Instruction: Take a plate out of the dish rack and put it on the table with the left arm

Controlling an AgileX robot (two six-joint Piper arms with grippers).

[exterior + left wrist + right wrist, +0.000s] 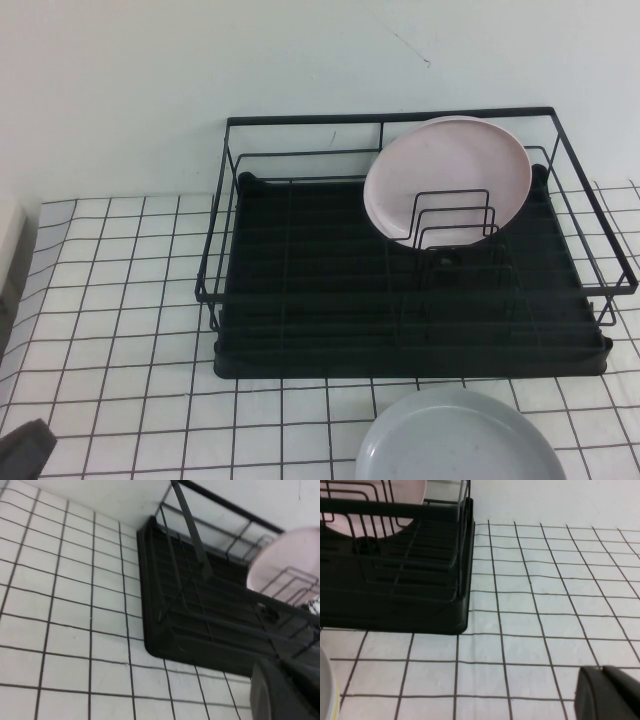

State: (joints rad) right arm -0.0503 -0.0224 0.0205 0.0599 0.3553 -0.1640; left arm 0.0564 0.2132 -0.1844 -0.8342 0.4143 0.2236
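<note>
The pale pink plate (445,175) stands upright in the wire slots at the back right of the black dish rack (300,300). The plate (285,555) and the rack (200,615) also show in the left wrist view. My left gripper (280,667) is shut and empty, high over the gridded table (120,300) at the front left, well apart from the rack; its dark tip (25,450) shows in the high view's corner. My right gripper (601,670) is shut and empty over the table to the right of the rack (395,590), outside the high view.
A grey-blue plate (460,440) lies flat on the table in front of the rack; its edge (324,690) shows in the right wrist view. A pale wall stands behind the rack. The table's left edge runs past the rack's left side.
</note>
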